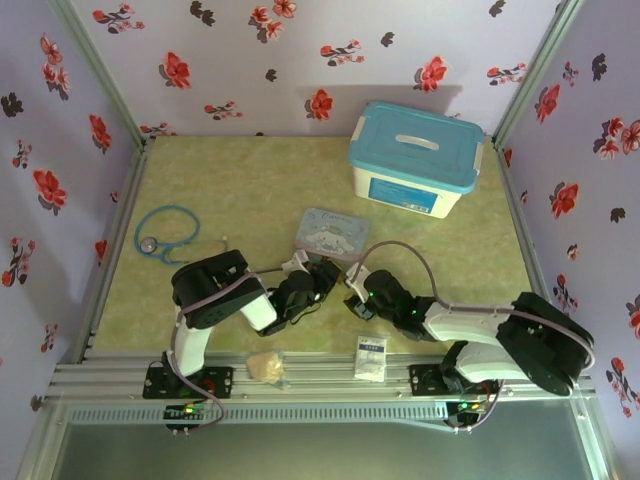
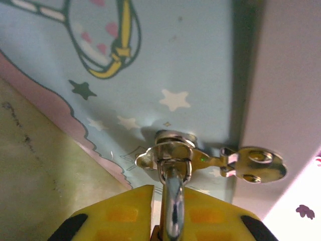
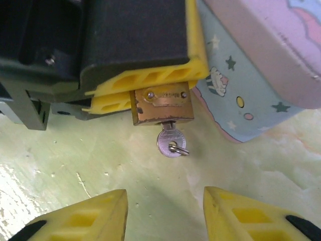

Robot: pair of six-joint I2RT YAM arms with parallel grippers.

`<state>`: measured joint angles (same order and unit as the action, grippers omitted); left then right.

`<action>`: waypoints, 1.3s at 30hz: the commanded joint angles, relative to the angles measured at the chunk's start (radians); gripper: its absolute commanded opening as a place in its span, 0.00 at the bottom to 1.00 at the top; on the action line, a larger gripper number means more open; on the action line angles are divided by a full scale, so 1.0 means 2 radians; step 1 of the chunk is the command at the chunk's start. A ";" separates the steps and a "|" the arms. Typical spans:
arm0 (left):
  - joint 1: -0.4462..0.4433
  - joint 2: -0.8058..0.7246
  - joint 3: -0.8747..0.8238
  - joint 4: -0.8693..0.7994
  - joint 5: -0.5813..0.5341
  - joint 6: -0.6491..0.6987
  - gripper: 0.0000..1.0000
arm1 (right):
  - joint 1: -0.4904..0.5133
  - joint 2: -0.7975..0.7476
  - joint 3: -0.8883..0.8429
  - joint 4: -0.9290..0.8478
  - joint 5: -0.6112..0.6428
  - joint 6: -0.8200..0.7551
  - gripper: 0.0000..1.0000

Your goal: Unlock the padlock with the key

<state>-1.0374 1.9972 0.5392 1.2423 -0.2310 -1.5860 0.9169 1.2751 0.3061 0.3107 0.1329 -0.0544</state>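
Note:
The brass padlock (image 3: 161,107) is pinched between the yellow fingers (image 3: 150,75) of my left gripper (image 1: 318,278), which is shut on it. Its shiny shackle (image 2: 173,206) runs up between those fingers through the metal hasp (image 2: 173,150) of the blue cartoon tin (image 2: 190,60). The small silvery key (image 3: 170,140) sticks in the keyhole at the padlock's underside, a tiny ring hanging from its head. My right gripper (image 3: 164,201) stands open just short of the key, with nothing between its fingers and no contact.
The blue cartoon tin (image 1: 333,232) lies mid-table beside both grippers. A white box with a teal lid (image 1: 415,158) stands at the back right, a stethoscope (image 1: 165,232) at the left. A white sachet (image 1: 370,357) and a beige lump (image 1: 267,366) lie near the front rail.

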 commanded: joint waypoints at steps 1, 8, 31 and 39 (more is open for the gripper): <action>0.002 -0.014 -0.001 -0.003 0.012 0.011 0.00 | 0.013 0.020 0.020 0.036 0.020 -0.037 0.46; -0.001 -0.017 0.004 -0.006 0.015 0.014 0.00 | 0.027 0.071 0.046 0.060 0.053 -0.064 0.32; -0.006 -0.005 -0.006 0.001 0.014 0.026 0.11 | -0.031 0.116 0.004 0.236 -0.178 0.045 0.02; -0.001 -0.020 -0.004 -0.068 0.016 0.080 0.22 | -0.029 0.126 0.013 0.221 -0.169 0.056 0.02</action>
<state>-1.0386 1.9751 0.5255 1.1965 -0.2169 -1.4986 0.8425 1.5204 0.3077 0.6739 -0.1204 0.0368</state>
